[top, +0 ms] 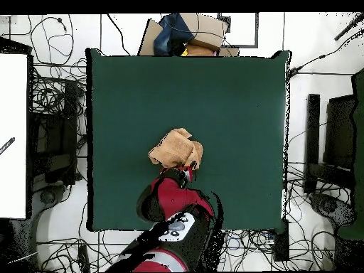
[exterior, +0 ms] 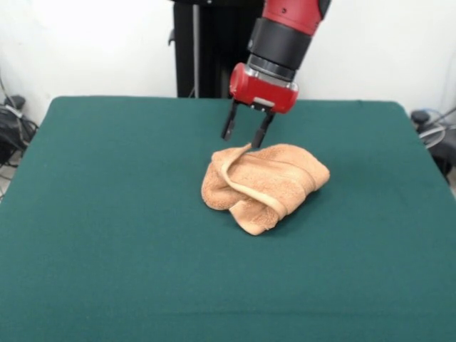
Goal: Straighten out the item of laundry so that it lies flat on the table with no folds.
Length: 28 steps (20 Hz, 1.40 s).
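The peach-orange terry towel (exterior: pixel 265 185) lies bunched in a rumpled heap near the middle of the green bench (exterior: pixel 107 235), with thick folds rolled over one another and a hemmed edge curling up across its top. In the front view the red and black arm comes down from above, and its end effector (exterior: pixel 246 130) hangs just above the towel's far edge, its two dark fingers (exterior: pixel 229 121) spread apart with a clear gap between them. One raised corner of the towel peaks up just below the fingertips; whether it touches them cannot be told. In the overhead view the towel (top: pixel 174 148) sits a little toward the robot's side of centre, and the arm covers the end effector.
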Each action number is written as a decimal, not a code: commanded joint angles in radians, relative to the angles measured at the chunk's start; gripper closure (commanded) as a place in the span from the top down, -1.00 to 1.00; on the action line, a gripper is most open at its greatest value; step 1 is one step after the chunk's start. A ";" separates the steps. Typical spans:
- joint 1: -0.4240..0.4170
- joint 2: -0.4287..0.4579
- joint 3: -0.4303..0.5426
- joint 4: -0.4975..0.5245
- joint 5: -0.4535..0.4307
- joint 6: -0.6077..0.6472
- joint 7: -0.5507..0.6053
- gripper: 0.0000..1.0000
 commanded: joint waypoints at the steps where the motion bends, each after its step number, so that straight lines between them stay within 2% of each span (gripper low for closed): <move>1: 0.024 0.043 0.024 -0.049 -0.014 -0.021 0.114 1.00; 10: 0.022 0.044 0.037 -0.050 -0.009 -0.008 0.120 1.00; 17: -0.024 0.010 0.104 -0.022 -0.033 0.008 0.130 1.00; 28: -0.040 0.012 0.135 -0.010 -0.031 -0.010 0.144 1.00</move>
